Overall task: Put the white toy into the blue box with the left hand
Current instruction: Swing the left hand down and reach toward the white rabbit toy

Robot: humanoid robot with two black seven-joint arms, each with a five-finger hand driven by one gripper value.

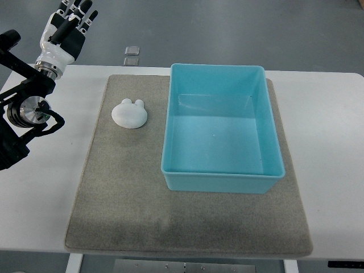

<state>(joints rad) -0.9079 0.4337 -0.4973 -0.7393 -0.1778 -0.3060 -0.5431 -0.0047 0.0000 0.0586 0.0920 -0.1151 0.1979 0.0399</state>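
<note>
A white toy (pixel 129 113) shaped like a small round animal head lies on the grey mat (pixel 125 193), just left of the blue box (pixel 223 177). The box is an open, empty rectangular tub on the mat's right half. My left hand (pixel 73 20) is raised at the far upper left, past the table's back edge, well away from the toy. Its fingers are relaxed and hold nothing. The left arm's black joints show along the left edge.
The mat lies on a white table (pixel 330 142). Two small square plates (pixel 132 55) sit on the floor beyond the table's back edge.
</note>
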